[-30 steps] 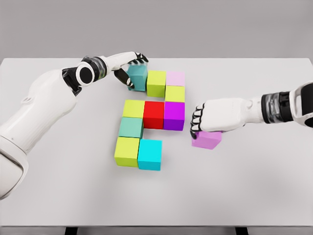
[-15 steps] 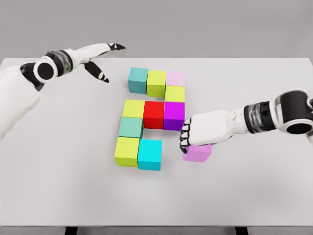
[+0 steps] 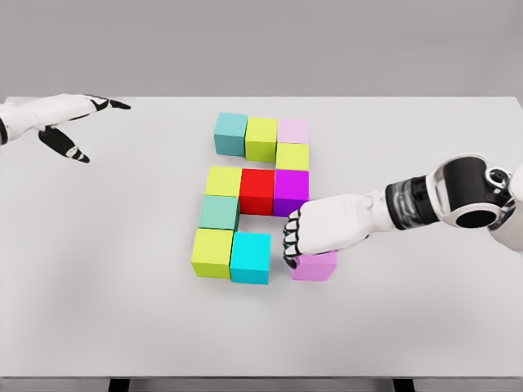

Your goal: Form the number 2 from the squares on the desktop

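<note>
Coloured cubes lie on the white table (image 3: pixel 409 327). The top row holds a teal cube (image 3: pixel 230 133), a lime cube (image 3: pixel 261 138) and a pale pink cube (image 3: pixel 293 131). A lime cube (image 3: pixel 292 156) sits under the pink one. The middle row is lime (image 3: pixel 222 180), red (image 3: pixel 257 190) and purple (image 3: pixel 291 192). Below come a teal-green cube (image 3: pixel 218 212), a lime cube (image 3: pixel 212 251) and a cyan cube (image 3: pixel 250 257). My right hand (image 3: pixel 304 237) is shut on a violet cube (image 3: pixel 314 266), a small gap right of the cyan one. My left hand (image 3: pixel 69 122) hovers open at far left.
Bare table surface lies all around the cube cluster. The table's front edge runs along the bottom of the view, with dark table legs (image 3: pixel 118 384) showing below it.
My left hand let go of the top-row teal cube and drew back to the far left. My right hand slid the violet cube left and toward the front, close to the cyan cube.
</note>
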